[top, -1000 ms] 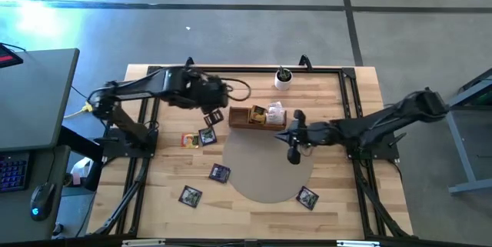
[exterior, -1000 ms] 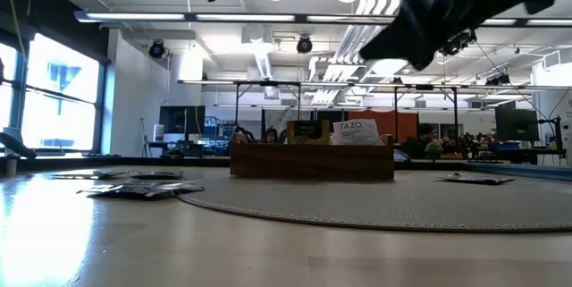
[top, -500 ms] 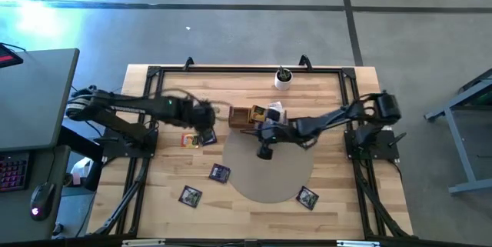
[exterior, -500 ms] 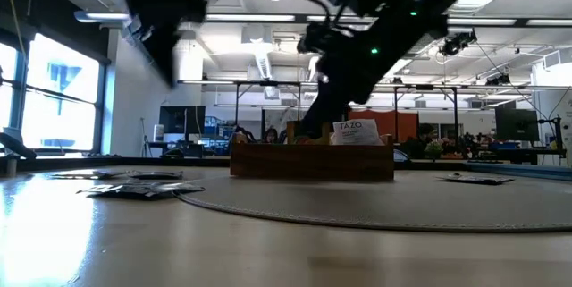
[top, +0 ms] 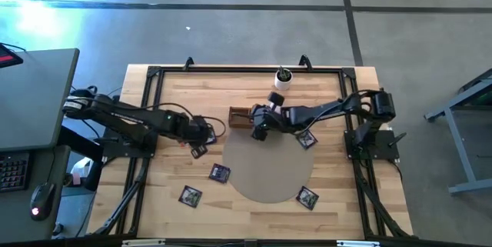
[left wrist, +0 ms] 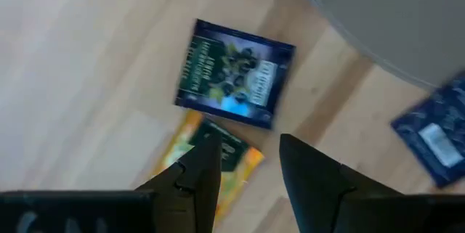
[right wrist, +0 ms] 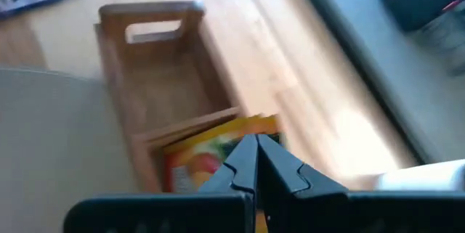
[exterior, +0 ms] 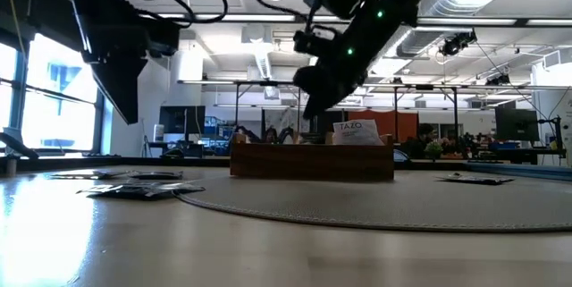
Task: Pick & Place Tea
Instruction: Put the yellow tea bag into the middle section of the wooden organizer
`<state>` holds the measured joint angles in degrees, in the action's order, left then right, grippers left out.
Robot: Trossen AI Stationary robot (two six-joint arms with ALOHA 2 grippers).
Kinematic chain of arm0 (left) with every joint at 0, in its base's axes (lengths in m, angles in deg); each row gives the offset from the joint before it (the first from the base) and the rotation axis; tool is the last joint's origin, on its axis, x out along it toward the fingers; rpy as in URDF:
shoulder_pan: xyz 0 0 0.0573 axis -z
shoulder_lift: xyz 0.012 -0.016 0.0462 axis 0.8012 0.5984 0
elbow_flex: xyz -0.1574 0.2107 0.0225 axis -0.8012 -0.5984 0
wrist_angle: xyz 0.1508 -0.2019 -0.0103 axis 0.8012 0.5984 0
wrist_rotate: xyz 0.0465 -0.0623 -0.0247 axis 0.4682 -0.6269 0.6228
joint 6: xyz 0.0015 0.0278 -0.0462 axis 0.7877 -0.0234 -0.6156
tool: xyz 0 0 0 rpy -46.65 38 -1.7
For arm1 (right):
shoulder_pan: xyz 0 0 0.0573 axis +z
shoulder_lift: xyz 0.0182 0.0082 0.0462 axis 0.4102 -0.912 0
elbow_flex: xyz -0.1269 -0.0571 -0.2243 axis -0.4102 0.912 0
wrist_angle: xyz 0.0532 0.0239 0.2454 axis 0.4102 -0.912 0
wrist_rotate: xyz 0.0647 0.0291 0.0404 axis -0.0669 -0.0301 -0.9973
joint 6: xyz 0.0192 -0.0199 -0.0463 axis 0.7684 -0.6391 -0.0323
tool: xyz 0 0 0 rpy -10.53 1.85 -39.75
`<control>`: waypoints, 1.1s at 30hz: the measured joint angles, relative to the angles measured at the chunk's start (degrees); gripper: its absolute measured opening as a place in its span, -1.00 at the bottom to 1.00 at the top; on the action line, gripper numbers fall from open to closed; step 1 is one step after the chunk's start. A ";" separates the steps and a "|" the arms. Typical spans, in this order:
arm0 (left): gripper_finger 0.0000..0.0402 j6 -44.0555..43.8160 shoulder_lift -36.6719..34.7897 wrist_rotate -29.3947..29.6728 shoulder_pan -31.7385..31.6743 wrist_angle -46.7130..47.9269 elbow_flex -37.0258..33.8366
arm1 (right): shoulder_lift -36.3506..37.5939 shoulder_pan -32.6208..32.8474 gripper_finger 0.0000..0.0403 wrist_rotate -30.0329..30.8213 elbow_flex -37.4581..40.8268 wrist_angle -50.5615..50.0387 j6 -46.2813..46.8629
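Observation:
Several tea sachets lie flat on the wooden table. My left gripper [top: 203, 137] hangs open just left of the round grey mat [top: 269, 166]. Under it lie a dark blue tea sachet [left wrist: 234, 73] and an orange-yellow one [left wrist: 211, 166] tucked beneath its edge. Its fingers [left wrist: 197, 178] hold nothing. My right gripper [top: 260, 130] is shut above the wooden box [right wrist: 156, 80], with an orange sachet [right wrist: 211, 149] standing in the compartment below its tips. A whitish sachet [exterior: 353, 130] also stands in the box.
Loose dark sachets lie at the mat's front left [top: 220, 173], further forward [top: 190, 195], front right [top: 307, 198] and right [top: 307, 139]. A small white cup with a plant [top: 282, 79] stands behind the box. A black frame borders the table.
My left arm has swung down and forward to the sachets left of the mat. The right arm has travelled left across the mat to the wooden box.

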<state>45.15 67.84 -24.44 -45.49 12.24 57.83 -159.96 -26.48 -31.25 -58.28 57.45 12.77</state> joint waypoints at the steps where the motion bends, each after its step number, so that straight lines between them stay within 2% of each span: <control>1: -0.31 -0.96 0.07 -0.07 0.68 -0.10 0.02 | 0.90 0.17 -1.00 1.41 0.00 -0.18 -1.15; 6: -0.31 -3.46 0.22 -1.53 3.51 0.47 0.04 | 6.40 1.98 -0.98 6.40 0.00 -1.69 -3.54; 14: -0.31 -0.52 0.22 -10.79 4.74 0.54 0.04 | 13.32 6.71 -0.99 6.49 0.00 -1.91 -3.83; 18: -0.31 -0.94 0.22 -11.73 4.74 0.37 0.04 | 13.50 8.08 -0.98 6.53 0.00 -1.81 -6.14; 20: -0.31 -3.66 0.37 -10.21 4.67 0.29 0.04 | 13.31 8.32 -0.99 6.06 0.00 -1.87 -7.03; 23: -0.31 -4.29 1.84 -4.78 4.65 0.67 0.07 | 13.28 8.31 -0.99 6.07 0.00 -1.87 -7.70; 26: -0.31 -0.59 3.06 -0.74 4.63 1.44 0.09 | 13.28 8.15 -0.97 6.17 0.00 -1.76 -7.64; 30: -0.31 7.26 6.39 0.87 4.65 4.13 0.09 | 13.26 7.73 -0.98 6.23 0.00 -1.69 -8.24; 33: -0.31 10.92 8.56 6.89 4.62 6.58 0.09 | 13.26 7.21 -0.99 6.21 0.00 -1.22 -8.54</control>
<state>56.07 76.40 -17.56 -40.87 18.82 57.92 -146.69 -19.27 -25.04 -58.28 56.23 4.24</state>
